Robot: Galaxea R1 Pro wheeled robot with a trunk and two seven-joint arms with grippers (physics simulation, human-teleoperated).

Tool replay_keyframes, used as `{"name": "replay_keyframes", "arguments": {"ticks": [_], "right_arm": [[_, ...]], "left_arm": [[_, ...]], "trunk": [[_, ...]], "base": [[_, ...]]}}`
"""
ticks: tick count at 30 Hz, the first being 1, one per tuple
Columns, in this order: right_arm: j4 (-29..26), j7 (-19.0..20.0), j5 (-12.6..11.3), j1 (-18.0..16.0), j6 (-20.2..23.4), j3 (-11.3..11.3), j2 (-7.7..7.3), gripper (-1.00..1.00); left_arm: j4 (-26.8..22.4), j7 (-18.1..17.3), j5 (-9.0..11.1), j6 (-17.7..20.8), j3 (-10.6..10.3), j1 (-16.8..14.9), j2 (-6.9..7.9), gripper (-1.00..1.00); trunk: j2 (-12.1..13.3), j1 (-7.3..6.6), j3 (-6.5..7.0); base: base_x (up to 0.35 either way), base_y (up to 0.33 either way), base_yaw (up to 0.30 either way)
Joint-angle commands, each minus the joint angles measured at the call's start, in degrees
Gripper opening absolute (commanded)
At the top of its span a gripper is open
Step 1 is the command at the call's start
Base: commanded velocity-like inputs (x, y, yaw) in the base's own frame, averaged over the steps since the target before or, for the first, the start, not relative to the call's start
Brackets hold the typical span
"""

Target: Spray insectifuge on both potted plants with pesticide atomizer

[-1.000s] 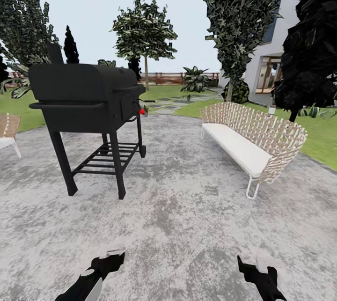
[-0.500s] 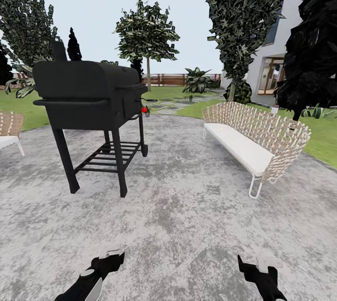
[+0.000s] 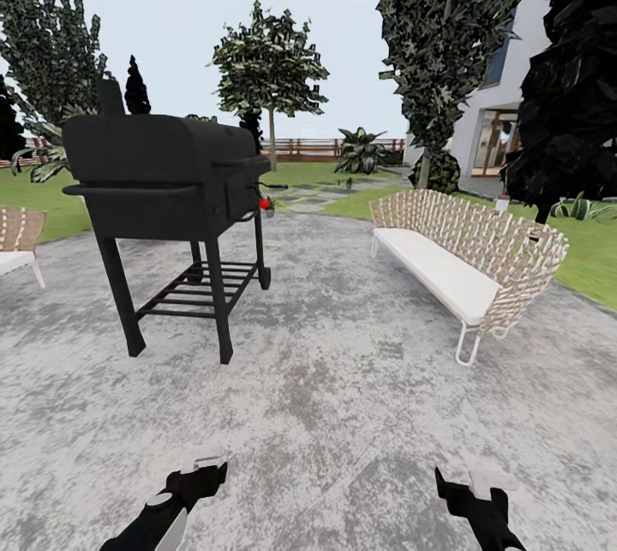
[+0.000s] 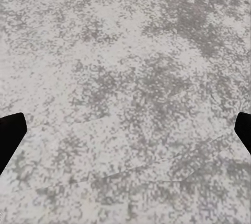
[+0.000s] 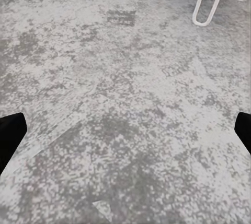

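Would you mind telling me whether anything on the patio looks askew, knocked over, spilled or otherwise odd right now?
Nothing stands out. The black barbecue grill stands upright on its legs with its lid shut, the wicker sofa sits level with its white cushion in place, and the grey patio paving shows mottling but no spill. Both grippers, left and right, hang open and empty.

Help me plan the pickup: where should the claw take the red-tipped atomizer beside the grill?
Probably the body below the red nozzle of the atomizer, approached across the open patio, since the grill walls off its other side. It is too small here to judge its pose.
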Motion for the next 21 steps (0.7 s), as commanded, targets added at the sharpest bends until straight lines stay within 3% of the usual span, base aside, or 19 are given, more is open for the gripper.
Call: {"name": "replay_keyframes", "arguments": {"ticks": [1,9,21], "right_arm": [[0.03,-0.07,-0.03,-0.03,-0.17,0.00,0.00,1.00],[-0.10,0.03,-0.21,-0.03,-0.17,-0.12,-0.05,1.00],[-0.52,0.22,-0.30,-0.03,-0.17,-0.13,-0.08,1.00]], "left_arm": [[0.01,0.07,0.60,-0.07,-0.04,-0.02,0.01,1.00],[0.01,0.26,1.34,-0.20,-0.03,-0.02,0.34,1.00],[0.01,0.30,1.74,-0.21,-0.03,-0.02,0.39,1.00]], "trunk": [[-0.02,-0.01,-0.02],[-0.02,-0.01,0.31],[-0.02,-0.01,0.42]], "base": [[0.000,0.000,0.000],[0.074,-0.078,0.000],[0.208,-0.219,0.013]]}}
